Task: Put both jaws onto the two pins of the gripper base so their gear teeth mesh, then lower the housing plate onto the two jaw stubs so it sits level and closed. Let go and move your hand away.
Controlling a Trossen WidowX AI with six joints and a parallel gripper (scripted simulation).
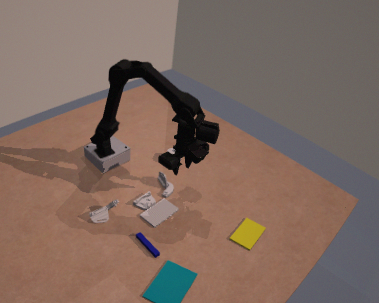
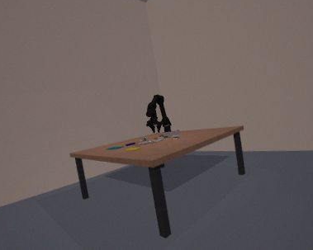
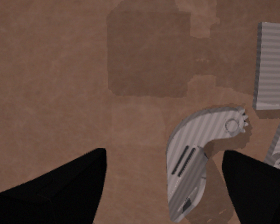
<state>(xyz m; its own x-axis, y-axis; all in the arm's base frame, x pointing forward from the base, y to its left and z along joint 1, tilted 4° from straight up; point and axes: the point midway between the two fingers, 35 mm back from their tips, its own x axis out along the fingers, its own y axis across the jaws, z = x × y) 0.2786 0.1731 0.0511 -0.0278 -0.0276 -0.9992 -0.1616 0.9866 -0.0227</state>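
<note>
Top view: the gripper (image 1: 182, 170) (image 2: 155, 130) (image 3: 165, 158) hangs above the worktop (image 1: 297, 194) (image 2: 187, 148) (image 3: 50, 75), its jaws a little over half open and holding nothing; the curved toothed piece (image 1: 167, 187) (image 3: 185, 150) lies below, unheld. The housing plate (image 1: 159, 212) (image 3: 270, 67) lies flat at six o'clock from that piece, with one pale part (image 1: 144, 200) at ten o'clock from the plate and another, the hooked part (image 1: 100, 215), at nine, all apart from the plate's top and unassembled
</note>
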